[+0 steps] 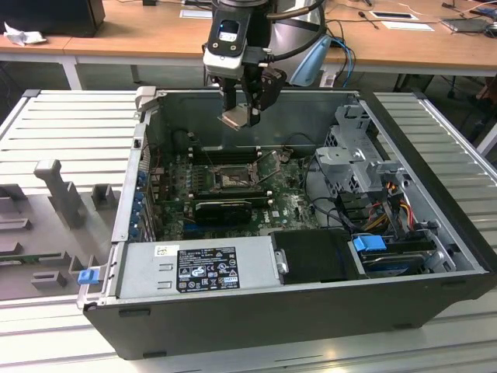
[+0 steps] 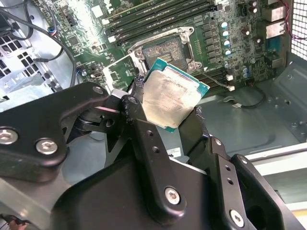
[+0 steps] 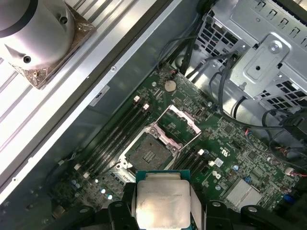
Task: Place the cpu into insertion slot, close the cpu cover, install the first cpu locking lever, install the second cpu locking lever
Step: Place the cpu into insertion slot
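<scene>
My gripper [image 1: 242, 116] hangs over the back of the open computer case [image 1: 435, 225], shut on the cpu [image 1: 235, 118], a small square chip with a silver-grey top. In both wrist views the cpu [image 2: 175, 98] [image 3: 160, 201] sits clamped by its edges between the black fingers [image 2: 139, 120], tilted and well above the motherboard. Below and in front lies the insertion slot [image 1: 231, 180] [image 2: 163, 50] [image 3: 148, 153], open and empty. The cpu cover [image 3: 177, 122] [image 2: 122, 72] is swung up off the slot on its hinge.
Memory sticks [image 1: 221, 155] run behind the slot, and a black card [image 1: 224, 208] lies in front of it. A power supply [image 1: 198, 268] fills the case front. A metal drive cage [image 1: 353, 151] and cables stand at the exterior view's right. Grey fixtures [image 1: 54, 194] sit outside the case.
</scene>
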Controlling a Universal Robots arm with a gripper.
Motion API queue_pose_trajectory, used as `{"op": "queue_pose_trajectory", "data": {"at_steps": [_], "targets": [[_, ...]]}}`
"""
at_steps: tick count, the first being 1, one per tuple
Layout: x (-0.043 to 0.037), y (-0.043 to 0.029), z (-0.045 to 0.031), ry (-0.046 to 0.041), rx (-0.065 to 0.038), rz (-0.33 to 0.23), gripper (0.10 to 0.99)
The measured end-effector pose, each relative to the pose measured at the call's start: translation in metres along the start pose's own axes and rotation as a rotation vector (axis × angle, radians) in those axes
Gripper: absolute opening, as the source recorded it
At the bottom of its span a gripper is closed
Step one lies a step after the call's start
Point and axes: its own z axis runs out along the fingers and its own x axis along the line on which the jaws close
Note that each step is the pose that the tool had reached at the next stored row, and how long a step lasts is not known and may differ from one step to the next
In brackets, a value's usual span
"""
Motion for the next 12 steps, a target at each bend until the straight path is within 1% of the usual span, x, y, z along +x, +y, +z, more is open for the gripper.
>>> {"op": "queue_pose_trajectory", "data": {"at_steps": [12], "targets": [[0.0000, -0.0001, 0.0006, -0.0036, 0.000, 0.035, 0.537]]}}
